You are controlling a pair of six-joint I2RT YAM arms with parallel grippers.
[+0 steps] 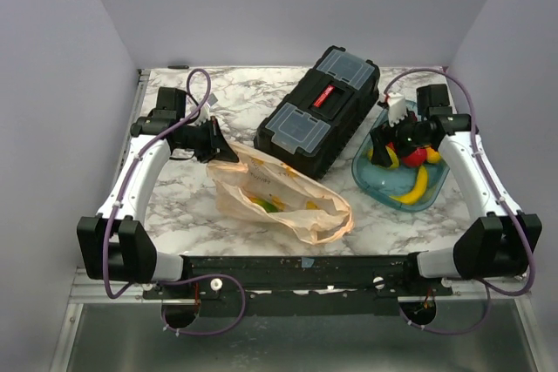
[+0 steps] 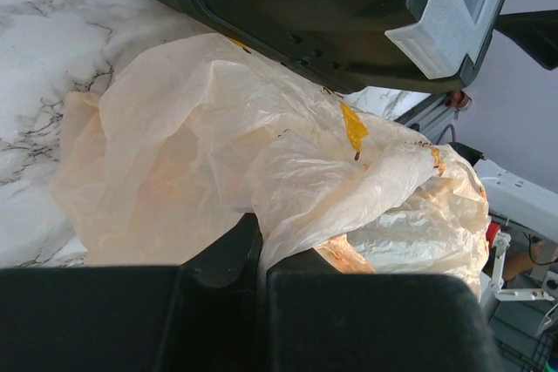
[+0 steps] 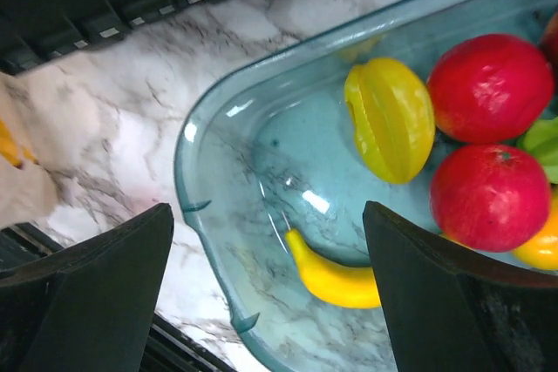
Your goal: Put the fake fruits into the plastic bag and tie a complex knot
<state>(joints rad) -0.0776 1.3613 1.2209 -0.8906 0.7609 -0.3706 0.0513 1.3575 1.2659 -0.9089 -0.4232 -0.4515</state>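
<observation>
At the bottom of the left wrist view, my left gripper (image 2: 261, 246) is closed tight, pinching a fold of the plastic bag (image 2: 218, 145). From above, the bag's long axis runs from upper left to lower right, its pinched end at upper left, just beside the toolbox (image 1: 318, 119). At right, my right gripper (image 3: 266, 224) hangs with fingers spread wide over the blue tray (image 3: 209, 128) holding the fake fruits (image 3: 488, 84). The banana (image 3: 336, 280) lies left to right between the fingers.
</observation>
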